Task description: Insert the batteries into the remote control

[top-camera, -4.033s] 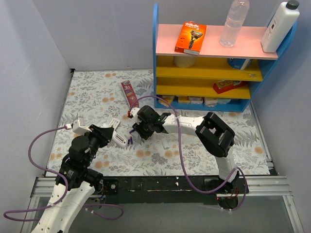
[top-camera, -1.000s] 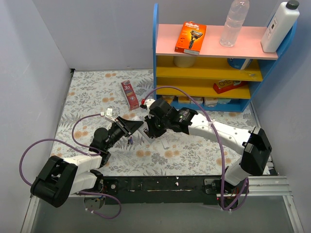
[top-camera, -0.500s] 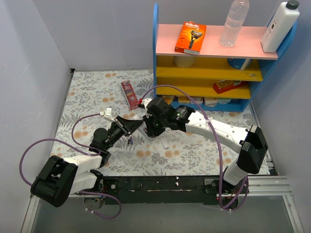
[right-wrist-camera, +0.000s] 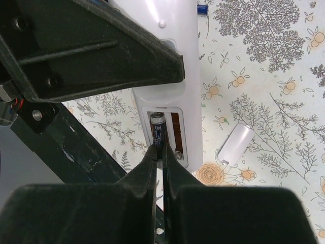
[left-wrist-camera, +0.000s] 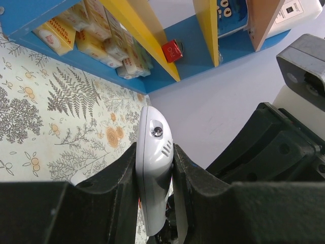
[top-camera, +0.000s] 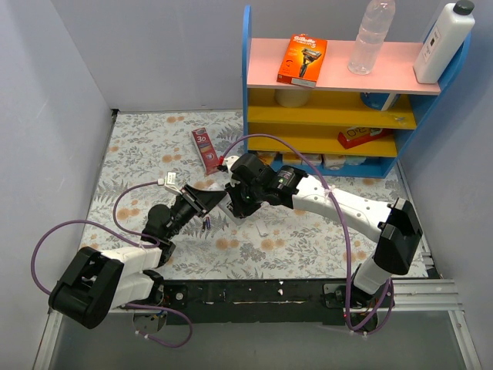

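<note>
My left gripper (top-camera: 206, 202) is shut on the white remote control (left-wrist-camera: 152, 162) and holds it on edge above the floral mat. In the right wrist view the remote (right-wrist-camera: 175, 61) shows its open battery compartment (right-wrist-camera: 175, 127). My right gripper (right-wrist-camera: 158, 150) is shut on a dark blue-purple battery (right-wrist-camera: 158, 126), which lies in the compartment's left slot. The right slot shows only its spring. The white battery cover (right-wrist-camera: 236, 143) lies on the mat beside the remote. Another battery (right-wrist-camera: 202, 8) lies on the mat further off. In the top view my right gripper (top-camera: 233, 205) sits against the remote.
A blue shelf unit (top-camera: 248, 92) with yellow and pink boards stands at the back right, carrying an orange razor pack (top-camera: 302, 58) and bottles. A red box (top-camera: 205, 149) lies on the mat behind the grippers. Grey walls close the left and back.
Since 4 s ago my left gripper has moved the remote sideways above the mat. Over the last second my right gripper has shifted slightly left onto the remote with the battery.
</note>
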